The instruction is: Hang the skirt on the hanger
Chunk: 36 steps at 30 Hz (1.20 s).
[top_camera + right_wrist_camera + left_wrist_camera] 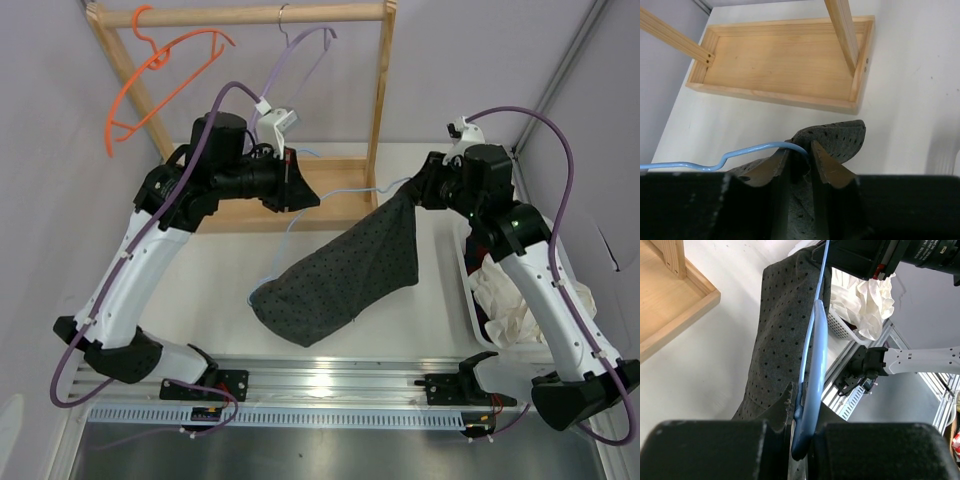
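Note:
The light-blue wire hanger [345, 190] stretches between my two grippers above the table. My left gripper [300, 185] is shut on its thick hook end [817, 355], which runs up between the jaws [802, 440]. The dotted charcoal skirt [340, 270] hangs slantwise, its top corner raised at my right gripper [415, 190] and its lower end hanging above the table. In the right wrist view the hanger [740, 152] curves into the skirt's folded edge [840, 137], and my right gripper [801, 150] is pinched on that fabric. The skirt [780, 330] drapes along the wire.
A wooden rack [375, 110] stands at the back, with an orange hanger [150, 75] and a purple hanger [300, 60] on its rail. Its base tray [785, 65] lies just beyond the skirt. A white basket [468, 290] on the right holds white cloth [510, 300] and dark red cloth [495, 325].

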### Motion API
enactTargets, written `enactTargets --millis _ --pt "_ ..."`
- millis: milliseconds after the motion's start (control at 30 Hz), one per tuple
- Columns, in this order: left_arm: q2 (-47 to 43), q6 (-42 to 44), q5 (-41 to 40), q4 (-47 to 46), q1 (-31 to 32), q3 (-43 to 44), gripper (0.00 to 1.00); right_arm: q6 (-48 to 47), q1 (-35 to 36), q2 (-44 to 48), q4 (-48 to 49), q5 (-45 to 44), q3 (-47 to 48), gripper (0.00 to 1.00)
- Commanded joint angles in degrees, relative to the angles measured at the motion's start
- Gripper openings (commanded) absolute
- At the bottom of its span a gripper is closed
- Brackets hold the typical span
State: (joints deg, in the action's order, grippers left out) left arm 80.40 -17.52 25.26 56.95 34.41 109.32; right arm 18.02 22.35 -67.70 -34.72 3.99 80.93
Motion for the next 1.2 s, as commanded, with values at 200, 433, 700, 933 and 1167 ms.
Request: enactTargets --millis 200,433,700,933,1167 --pt "-5.6 -1.47 1.9 -3.51 -2.07 -0.86 0.0 -0.18 -3.45 -2.35 1.14 6.29 3.89 0.52" --pt "-6.04 -1.29 -1.6 -2.9 -2.16 -0.86 0.0 0.79 -2.84 2.13 3.61 9.63 1.17 0.65" --pt "-4.82 -1.64 -11.97 -1.14 -2.07 3.61 0.0 3.07 -2.92 5.47 2.64 5.51 -1.47 0.73" --pt "3.88 -1.47 -22.87 6.24 -1.45 18.9 0.0 3.69 -3.01 5.3 1.15 4.54 0.28 0.72" --pt "11.43 -2.78 -29.03 5.54 -0.75 27.08 0.0 3.77 -3.01 3.72 -0.44 5.5 3.62 0.71"
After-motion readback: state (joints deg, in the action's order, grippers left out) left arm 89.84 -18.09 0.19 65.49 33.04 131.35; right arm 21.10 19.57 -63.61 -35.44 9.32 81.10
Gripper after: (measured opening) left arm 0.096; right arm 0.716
